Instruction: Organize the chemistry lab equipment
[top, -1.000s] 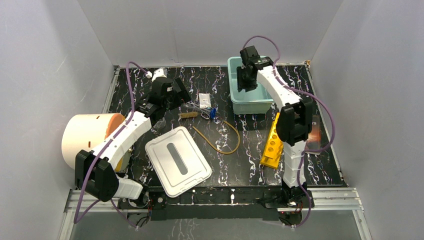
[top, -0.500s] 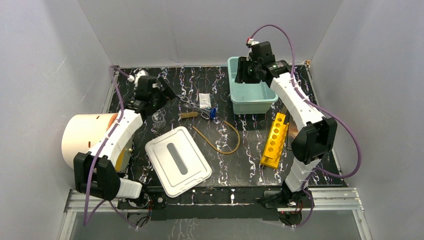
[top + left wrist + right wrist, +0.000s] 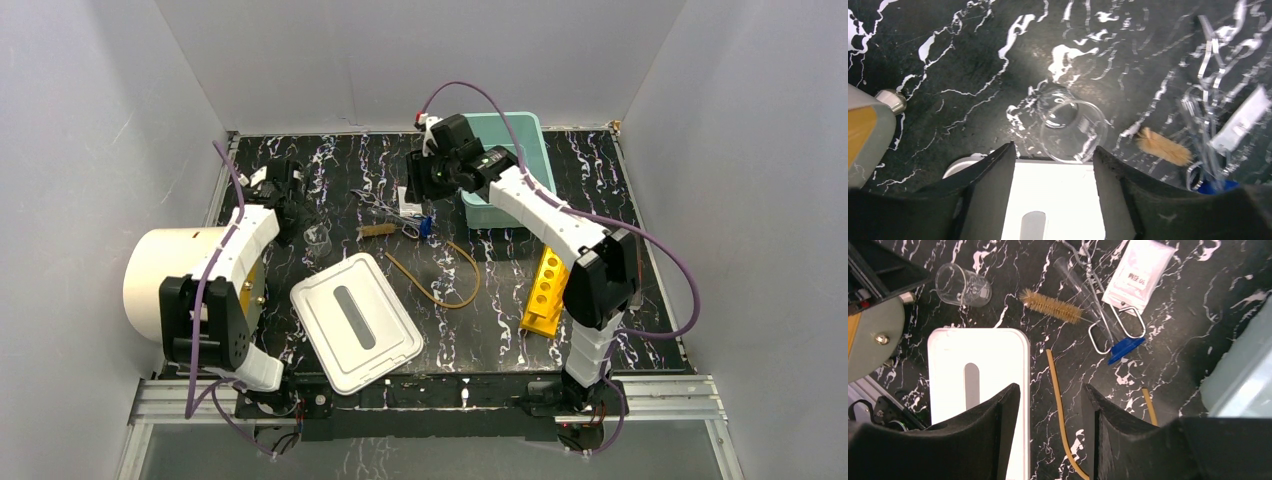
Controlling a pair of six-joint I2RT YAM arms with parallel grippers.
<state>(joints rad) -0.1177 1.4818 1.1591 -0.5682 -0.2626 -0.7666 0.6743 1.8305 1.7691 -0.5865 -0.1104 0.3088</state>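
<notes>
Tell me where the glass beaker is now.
In the top view, the beaker sits left of centre, just past the far edge of the white lid and to the left of the brush.

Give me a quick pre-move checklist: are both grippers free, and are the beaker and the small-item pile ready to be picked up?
1. Left gripper open and empty: ok.
2. Right gripper open and empty: ok.
3. Beaker lined up with the left gripper: ok. It stands upright just ahead of the open fingers, close to the white lid.
4. Small items apart for a clean single grasp: not ok. The tongs overlap the packet, and the blue piece sits at their loops.
5. Brush free: cannot tell. Its tip runs right up to the tongs.
6. Teal bin ready to receive: cannot tell. The right arm hides much of it.
</notes>
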